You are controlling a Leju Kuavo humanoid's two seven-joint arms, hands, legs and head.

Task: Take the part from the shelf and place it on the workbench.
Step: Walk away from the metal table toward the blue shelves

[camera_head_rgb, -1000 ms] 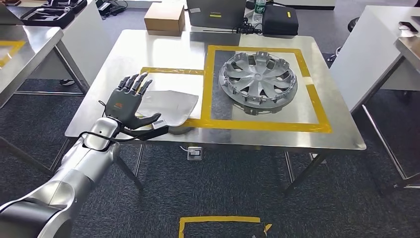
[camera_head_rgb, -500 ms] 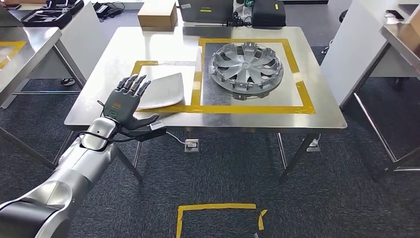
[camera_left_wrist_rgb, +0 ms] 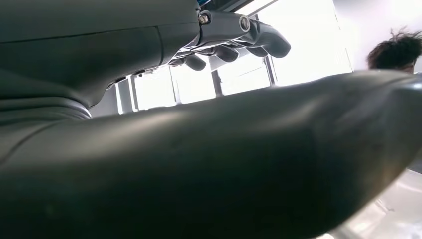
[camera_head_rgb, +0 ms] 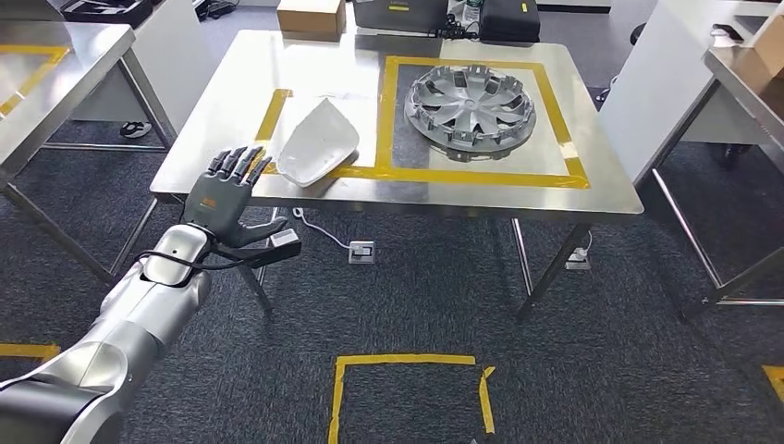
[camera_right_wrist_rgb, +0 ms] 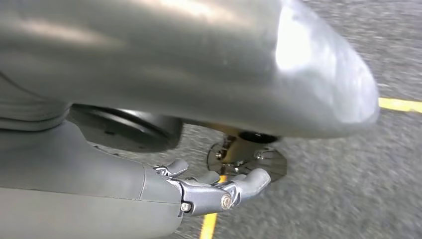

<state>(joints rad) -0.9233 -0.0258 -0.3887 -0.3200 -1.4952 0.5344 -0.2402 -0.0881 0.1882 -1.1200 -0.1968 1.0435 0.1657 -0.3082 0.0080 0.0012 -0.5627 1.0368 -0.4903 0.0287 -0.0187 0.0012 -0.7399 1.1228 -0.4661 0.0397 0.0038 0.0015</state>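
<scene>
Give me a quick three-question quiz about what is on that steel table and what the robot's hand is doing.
1. True or false: the left hand holds the white part.
2. The wheel cover lies: A) inside the large yellow tape frame; B) on the floor; C) on the white part.
3. Fill in: the white part lies near the table's ____ edge, the one closest to the robot.

Key: 1 false, the hand is empty with fingers apart, short of the table. 2 A. 3 front.
</scene>
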